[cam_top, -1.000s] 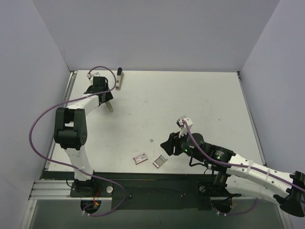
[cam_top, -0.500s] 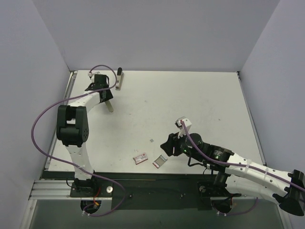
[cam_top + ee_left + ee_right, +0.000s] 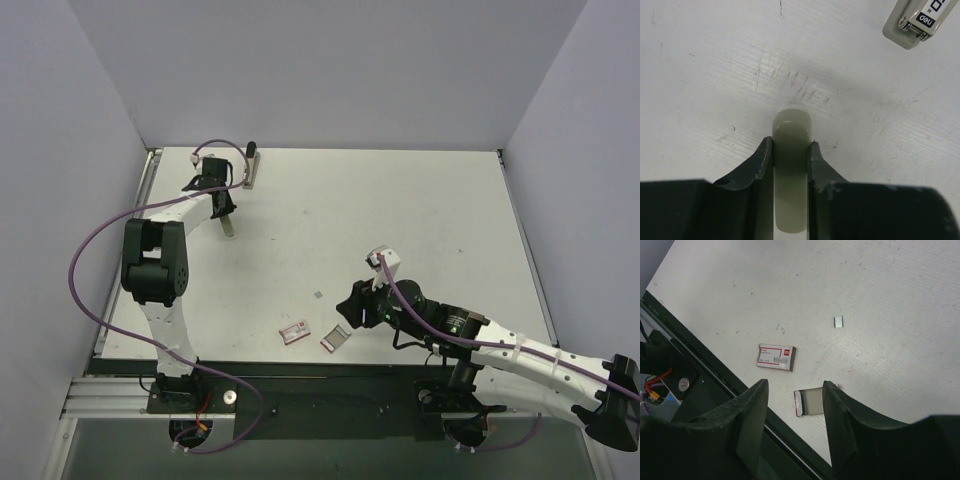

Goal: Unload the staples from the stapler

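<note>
The stapler (image 3: pixel 250 168), a slim grey bar with a black tip, lies at the table's far left; its grey end with a printed label shows at the top right of the left wrist view (image 3: pixel 918 22). A short pale grey-green bar (image 3: pixel 791 165) lies on the table just near of it (image 3: pixel 229 226). My left gripper (image 3: pixel 791 145) is shut on this bar, both fingers pressed against its sides. My right gripper (image 3: pixel 795 386) hangs open above the table's front edge (image 3: pixel 348 302), holding nothing. No staples can be made out in the stapler.
A small red-and-white box (image 3: pixel 776 357) and a small grey box with a red-and-white end (image 3: pixel 810 402) lie near the front edge, below the right gripper. A tiny grey piece (image 3: pixel 839 321) lies further in. The black rail (image 3: pixel 300 385) runs along the front.
The left jaws have closed in onto the pale bar, and the left wrist has shifted slightly right. The right arm has barely moved.
</note>
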### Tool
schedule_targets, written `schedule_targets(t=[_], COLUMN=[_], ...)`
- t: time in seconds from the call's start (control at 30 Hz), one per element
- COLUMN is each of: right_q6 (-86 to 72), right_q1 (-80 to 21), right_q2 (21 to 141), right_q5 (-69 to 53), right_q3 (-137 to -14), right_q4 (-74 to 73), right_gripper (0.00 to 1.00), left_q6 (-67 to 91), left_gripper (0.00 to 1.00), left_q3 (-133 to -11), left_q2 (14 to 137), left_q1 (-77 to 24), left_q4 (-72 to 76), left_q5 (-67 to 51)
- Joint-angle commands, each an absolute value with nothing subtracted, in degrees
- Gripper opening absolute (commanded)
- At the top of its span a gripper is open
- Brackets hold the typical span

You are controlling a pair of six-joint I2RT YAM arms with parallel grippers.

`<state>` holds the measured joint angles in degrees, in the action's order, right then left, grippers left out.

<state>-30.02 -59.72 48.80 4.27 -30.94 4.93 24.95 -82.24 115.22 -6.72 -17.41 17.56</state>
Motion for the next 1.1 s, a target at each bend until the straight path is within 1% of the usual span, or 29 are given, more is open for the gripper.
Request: schedule_targets(t=[0.0, 0.23, 0.47, 0.73, 0.83, 0.9, 0.97, 1.07], right_q6=[-30.6, -30.8, -30.8, -30.4, -30.3, -30.4, -30.5, -30.8], right_q1=[-59.9, -60.1, -60.2, -60.3, -60.2, -60.2, -60.2, -60.3], right_q2=[48.1, 47.5, 46.7, 46.5, 47.2, 47.5, 47.3, 46.6], right_q5=[4.7, 4.6, 4.7, 5.2, 5.0, 4.7, 4.6, 4.3], right_q3=[-30.4, -29.9, -29.4, -28.8, -28.8, -28.8, -28.5, -28.2], right_q4=[6.3, 6.8, 6.8, 6.9, 7.4, 7.6, 7.9, 8.0], right_gripper=[0.43, 0.42, 0.42, 0.42, 0.42, 0.42, 0.41, 0.42], left_q6=[22.4, 16.4, 12.0, 8.4, 6.3, 4.9, 4.5, 4.5], left_gripper=[0.0, 0.0, 0.0, 0.0, 0.0, 0.0, 0.0, 0.0], left_q3=[-84.7, -84.8, -89.4, -91.0, -93.8, -97.8, -100.9, -102.0], left_q2=[114.8, 112.0, 114.0, 116.3, 121.6, 126.6, 130.3, 131.8], left_q1=[-6.7, -6.9, -6.9, -7.6, -8.5, -9.1, -9.8, -11.0], left_q4=[-17.0, -15.6, -20.0, -21.7, -25.2, -32.4, -35.7, -36.7], left_q5=[17.1, 12.6, 7.3, 7.5, 8.2, 8.6, 8.6, 10.5])
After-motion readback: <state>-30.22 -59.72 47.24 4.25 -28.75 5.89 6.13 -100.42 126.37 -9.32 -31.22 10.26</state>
